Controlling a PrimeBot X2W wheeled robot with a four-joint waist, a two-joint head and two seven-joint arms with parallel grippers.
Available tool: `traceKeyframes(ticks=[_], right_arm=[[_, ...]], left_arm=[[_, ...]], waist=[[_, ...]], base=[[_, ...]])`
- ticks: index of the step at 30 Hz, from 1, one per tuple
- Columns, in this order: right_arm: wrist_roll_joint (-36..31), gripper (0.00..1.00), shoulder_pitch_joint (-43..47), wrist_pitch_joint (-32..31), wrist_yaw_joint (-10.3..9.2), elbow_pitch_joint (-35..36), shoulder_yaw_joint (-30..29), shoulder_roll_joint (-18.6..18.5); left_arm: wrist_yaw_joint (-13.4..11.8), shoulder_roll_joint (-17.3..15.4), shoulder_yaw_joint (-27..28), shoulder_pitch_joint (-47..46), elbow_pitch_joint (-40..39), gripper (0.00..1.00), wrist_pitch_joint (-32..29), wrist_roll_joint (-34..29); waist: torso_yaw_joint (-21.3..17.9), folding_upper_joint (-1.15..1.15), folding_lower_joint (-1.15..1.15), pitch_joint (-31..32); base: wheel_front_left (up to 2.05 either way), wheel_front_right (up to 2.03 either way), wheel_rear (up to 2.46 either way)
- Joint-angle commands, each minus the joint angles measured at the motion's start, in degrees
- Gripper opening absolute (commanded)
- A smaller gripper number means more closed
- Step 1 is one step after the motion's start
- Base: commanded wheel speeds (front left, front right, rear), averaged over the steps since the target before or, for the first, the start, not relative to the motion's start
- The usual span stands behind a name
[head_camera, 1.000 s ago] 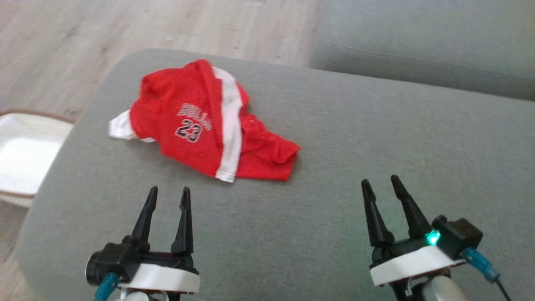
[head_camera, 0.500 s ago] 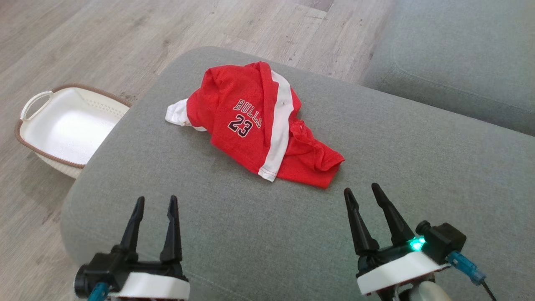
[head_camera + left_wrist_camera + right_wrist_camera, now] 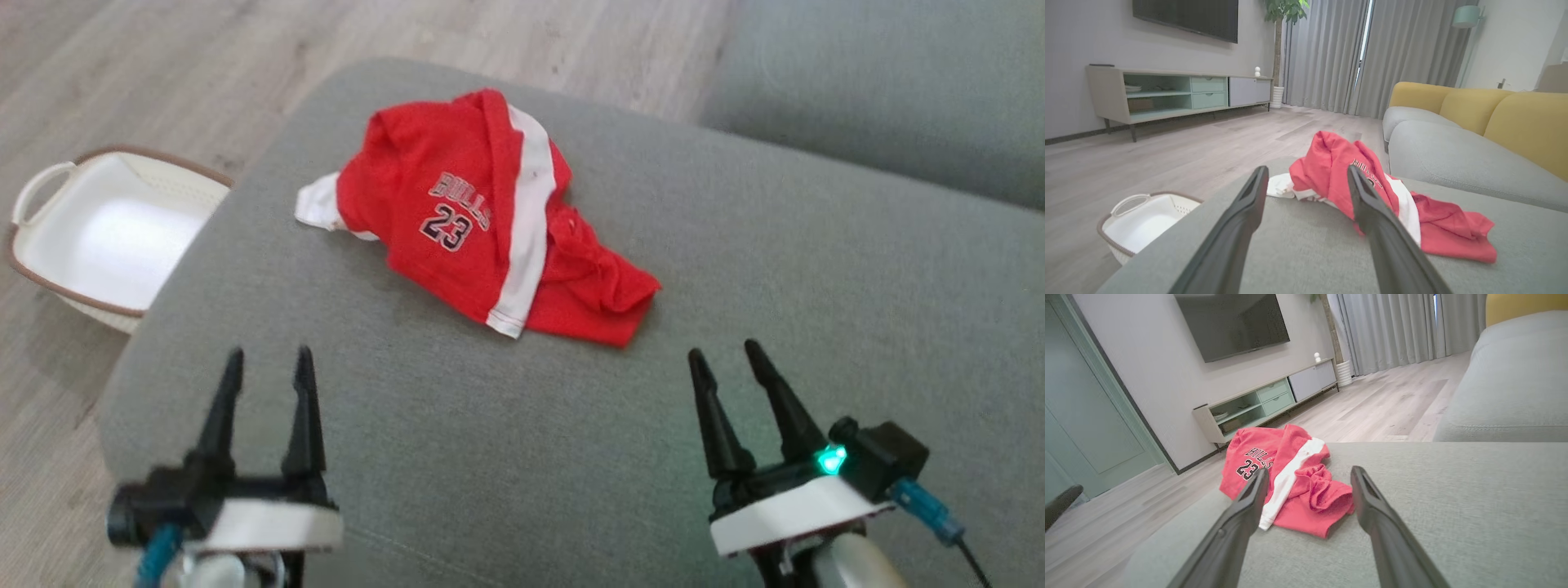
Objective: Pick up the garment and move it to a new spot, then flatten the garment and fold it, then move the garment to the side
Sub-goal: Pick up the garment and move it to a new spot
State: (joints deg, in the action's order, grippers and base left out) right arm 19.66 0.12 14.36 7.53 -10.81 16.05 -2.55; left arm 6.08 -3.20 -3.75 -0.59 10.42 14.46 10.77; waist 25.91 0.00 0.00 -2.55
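lying crumpled on the sofa cushion (image 3: 571, 425), the garment (image 3: 482, 220) is untouched; no step is done. left hand (image 3: 270, 353) and right hand (image 3: 722, 349) hover near, jaws apart, empty.

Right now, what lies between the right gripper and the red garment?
Just bare grey cushion: in the head view nothing sits between the open right gripper and the garment. The right wrist view agrees.

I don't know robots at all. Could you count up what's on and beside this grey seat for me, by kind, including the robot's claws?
Red garment: 1
White basket: 1
Grippers, both open: 2, the left gripper and the right gripper
Total: 4
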Motion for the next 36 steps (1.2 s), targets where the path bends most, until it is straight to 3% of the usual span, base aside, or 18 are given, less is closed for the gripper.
traceKeyframes(ticks=[1, 4, 8, 12, 13, 21, 26, 31, 32, 33, 34, 36], right_arm=[[-1.00, 1.00, -3.86, 0.63, -0.04, 2.49, 0.37, -0.32], [-3.03, 1.00, -5.57, 0.63, -0.04, 3.64, -1.33, -0.32], [-5.82, 1.00, -7.65, 0.63, -0.04, 5.53, -3.94, -0.32], [-8.30, 1.00, -8.83, 0.63, -0.04, 7.58, -6.60, -0.32], [-8.30, 1.00, -8.83, 0.63, -0.04, 7.58, -6.60, -0.32], [-12.07, 1.00, -10.20, 0.63, -0.04, 11.31, -8.54, -0.32], [-12.61, 1.00, -10.64, 0.63, -0.04, 12.93, -8.72, -0.32], [-13.10, 1.00, -10.41, 0.63, -0.04, 13.47, -8.21, -0.32], [-13.15, 1.00, -10.42, 0.63, -0.04, 13.50, -8.16, -0.32], [-13.14, 1.00, -10.49, 0.63, -0.04, 13.51, -8.16, -0.32], [-13.10, 1.00, -10.55, 0.63, -0.04, 13.51, -8.20, -0.32], [-12.94, 1.00, -10.58, 0.63, -0.04, 13.42, -8.31, -0.32]], left_arm=[[0.40, -1.06, 2.39, -5.88, -2.40, 1.00, 0.54, -0.75], [0.95, -3.64, 3.15, -11.18, -1.43, 1.00, 0.54, -0.68], [1.30, -9.49, 2.08, -20.78, 4.32, 1.00, 0.19, 0.11], [1.38, -16.27, -4.12, -31.78, 10.83, 1.00, -5.59, 3.61], [1.38, -16.27, -4.12, -31.78, 10.83, 1.00, -5.59, 3.61], [1.39, -26.93, -17.72, -48.26, 21.08, 1.00, -18.21, 16.02], [1.40, -29.81, -23.22, -54.22, 26.27, 1.00, -22.55, 22.53], [1.40, -30.32, -27.10, -57.64, 31.35, 1.00, -23.20, 27.44], [1.40, -30.32, -28.02, -58.07, 32.26, 0.62, -23.48, 28.28], [1.40, -30.41, -28.78, -58.55, 32.92, 0.06, -23.17, 28.91], [1.40, -30.42, -29.10, -59.00, 33.71, 0.00, -22.58, 29.56], [1.40, -30.49, -29.99, -59.97, 35.01, 0.00, -21.09, 30.32]], waist=[[-2.38, 0.00, 0.00, -3.45], [-4.07, 0.00, 0.00, -7.30], [-5.93, 0.00, 0.00, -12.61], [-7.30, 0.00, 0.00, -16.85], [-7.30, 0.00, 0.00, -16.85], [-10.75, 0.00, 0.00, -22.84], [-12.57, 0.00, 0.00, -25.20], [-13.53, 0.00, 0.00, -26.17], [-13.67, 0.00, 0.00, -26.24], [-13.78, 0.00, 0.00, -26.26], [-13.86, 0.00, 0.00, -26.17], [-13.89, 0.00, 0.00, -25.82]], base=[[0.00, 0.00, 0.00], [0.00, 0.00, 0.00], [0.00, 0.00, 0.00], [0.00, 0.00, 0.00], [0.00, 0.00, 0.00], [0.00, 0.00, 0.00], [0.00, 0.00, 0.00], [0.00, 0.00, 0.00], [0.00, 0.00, 0.00], [0.00, 0.00, 0.00], [0.00, 0.00, 0.00], [0.00, 0.00, 0.00]])
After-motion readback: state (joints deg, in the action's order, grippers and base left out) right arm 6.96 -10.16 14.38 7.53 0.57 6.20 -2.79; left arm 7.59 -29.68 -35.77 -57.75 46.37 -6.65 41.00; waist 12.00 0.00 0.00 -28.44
